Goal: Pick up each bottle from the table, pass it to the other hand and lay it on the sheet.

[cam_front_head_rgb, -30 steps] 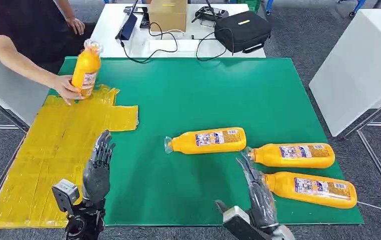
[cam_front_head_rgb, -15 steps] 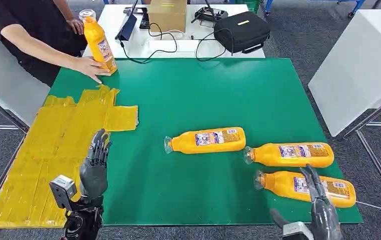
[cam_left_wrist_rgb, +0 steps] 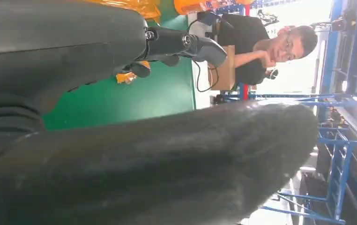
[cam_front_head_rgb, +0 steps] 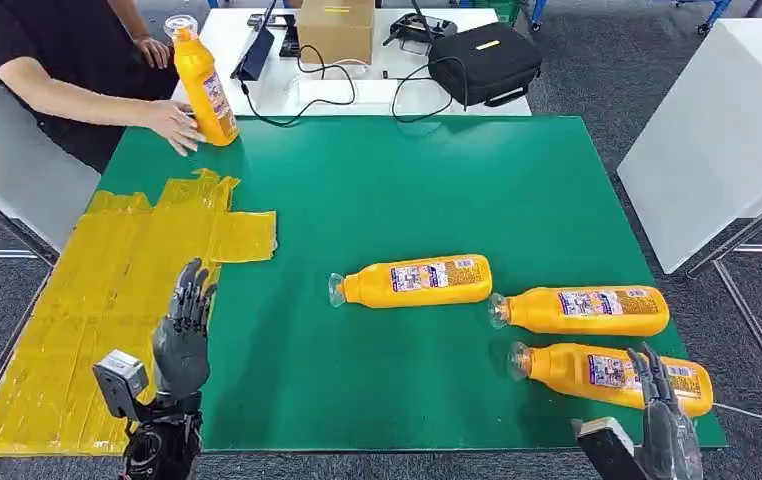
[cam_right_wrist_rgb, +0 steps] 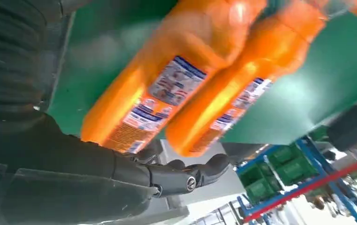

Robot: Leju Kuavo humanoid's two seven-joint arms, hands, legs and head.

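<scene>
- My left hand [cam_front_head_rgb: 183,335] is raised over the near left part of the green surface [cam_front_head_rgb: 387,190], right at the edge of the yellow sheet [cam_front_head_rgb: 107,300]; its fingers [cam_front_head_rgb: 193,285] are spread apart and hold nothing.
- From my left wrist I see one dark finger [cam_left_wrist_rgb: 186,44] stretched out over the green, apart from the thick thumb [cam_left_wrist_rgb: 167,159].
- My right hand [cam_front_head_rgb: 662,425] is at the near right edge of the surface, its fingers [cam_front_head_rgb: 649,368] apart and pointing up over the label end of the nearest bottle [cam_front_head_rgb: 612,378]; nothing is in its grasp.
- From my right wrist that nearest bottle [cam_right_wrist_rgb: 167,79] lies just past my fingers [cam_right_wrist_rgb: 186,176], with a second one [cam_right_wrist_rgb: 242,84] close beside it. Whether my fingertips touch it I cannot tell.
- Three orange bottles lie on their sides on the green surface, all off the sheet, caps pointing toward my left.
- The middle bottle [cam_front_head_rgb: 412,281] lies alone near the centre; the far-right bottle [cam_front_head_rgb: 582,311] lies just beyond the nearest one, the two near each other.
- A fourth bottle [cam_front_head_rgb: 204,85] stands upright at the far left corner of the surface, beyond the sheet, with a person's hand [cam_front_head_rgb: 175,125] against its base.
- Behind the green surface a white table [cam_front_head_rgb: 357,95] carries a cardboard box [cam_front_head_rgb: 337,28], a black bag [cam_front_head_rgb: 485,62] and cables.
</scene>
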